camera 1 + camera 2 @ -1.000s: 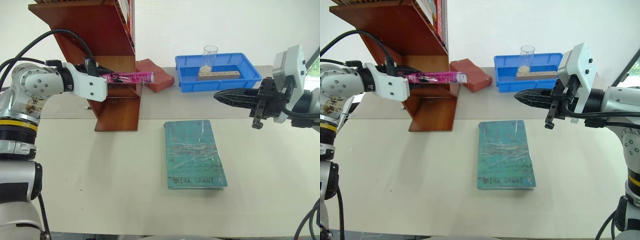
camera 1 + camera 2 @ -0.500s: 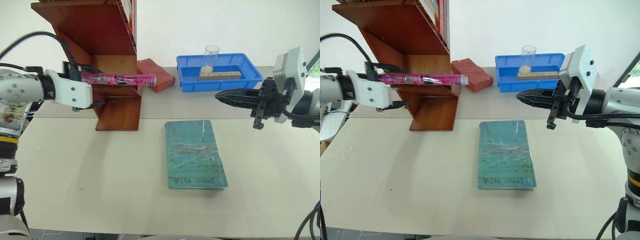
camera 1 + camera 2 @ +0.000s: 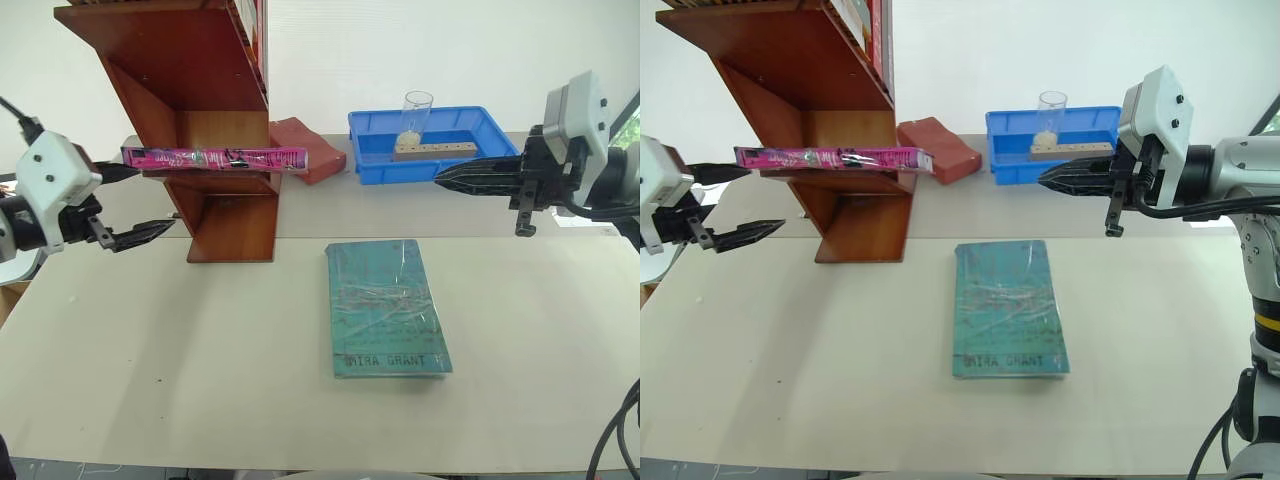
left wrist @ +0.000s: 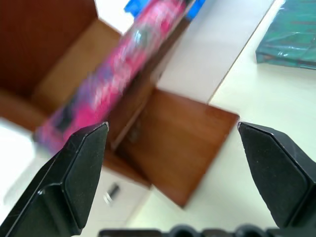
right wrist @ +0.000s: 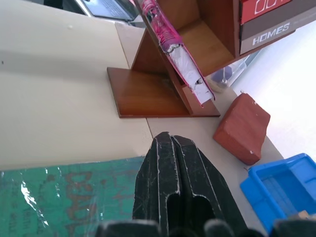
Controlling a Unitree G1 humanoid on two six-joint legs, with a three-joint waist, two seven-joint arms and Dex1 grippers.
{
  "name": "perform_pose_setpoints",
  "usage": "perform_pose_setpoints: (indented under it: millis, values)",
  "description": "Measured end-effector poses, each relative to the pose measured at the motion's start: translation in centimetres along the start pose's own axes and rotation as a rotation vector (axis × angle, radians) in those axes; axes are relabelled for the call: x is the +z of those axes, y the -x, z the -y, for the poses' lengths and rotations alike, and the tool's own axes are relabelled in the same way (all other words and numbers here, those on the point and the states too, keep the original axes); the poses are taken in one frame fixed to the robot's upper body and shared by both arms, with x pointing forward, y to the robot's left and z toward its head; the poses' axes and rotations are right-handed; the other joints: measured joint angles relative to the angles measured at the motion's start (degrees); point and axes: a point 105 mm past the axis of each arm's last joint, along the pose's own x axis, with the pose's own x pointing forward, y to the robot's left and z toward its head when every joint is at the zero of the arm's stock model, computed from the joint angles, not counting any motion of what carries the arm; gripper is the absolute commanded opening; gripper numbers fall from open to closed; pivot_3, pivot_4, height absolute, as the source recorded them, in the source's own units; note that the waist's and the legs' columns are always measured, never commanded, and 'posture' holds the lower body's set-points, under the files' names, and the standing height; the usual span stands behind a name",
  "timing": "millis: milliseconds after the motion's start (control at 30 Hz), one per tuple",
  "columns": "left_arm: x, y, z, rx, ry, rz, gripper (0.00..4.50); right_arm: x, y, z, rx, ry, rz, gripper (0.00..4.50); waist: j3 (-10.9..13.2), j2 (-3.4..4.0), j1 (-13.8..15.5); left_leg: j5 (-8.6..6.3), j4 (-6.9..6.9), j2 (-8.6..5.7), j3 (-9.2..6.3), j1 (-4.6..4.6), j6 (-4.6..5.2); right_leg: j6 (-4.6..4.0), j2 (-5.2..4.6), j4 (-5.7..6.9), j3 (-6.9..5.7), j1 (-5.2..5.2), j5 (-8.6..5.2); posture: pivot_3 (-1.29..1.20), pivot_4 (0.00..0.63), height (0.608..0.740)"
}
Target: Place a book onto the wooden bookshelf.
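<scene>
- On a lower shelf of the wooden bookshelf (image 3: 215,120), the book (image 3: 215,157) lies flat, overhanging both sides.
- Left of the bookshelf, left gripper (image 3: 132,203) fingers spread wide, gripping nothing, clear of the book.
- Right of the bookshelf, right gripper (image 3: 447,181) fingers pressed together, empty.

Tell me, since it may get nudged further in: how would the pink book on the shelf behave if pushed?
The pink book lies flat on a shelf of the wooden bookshelf, overhanging both sides, so an off-centre push would probably pivot it. Its glossy wrap suggests it slides easily. Being a hardcover, it should stay stiff rather than bend.
</scene>
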Motion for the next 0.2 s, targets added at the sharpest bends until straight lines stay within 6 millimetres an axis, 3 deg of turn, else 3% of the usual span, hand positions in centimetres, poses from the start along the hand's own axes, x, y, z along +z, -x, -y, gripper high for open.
perform_pose_setpoints:
  millis: [200]
  values:
    - [0.35, 0.38, 0.37, 0.017, 0.011, 0.011, 4.48, -0.19, -0.98, -0.09, 0.034, 0.009, 0.004, 0.0, 0.0, -0.01, 0.5, 0.0, 0.0, -0.01, 0.07, -0.01, -0.01, -0.06, -0.05, -0.01, 0.0, 0.0, 0.03, 0.0, 0.15, 0.637]
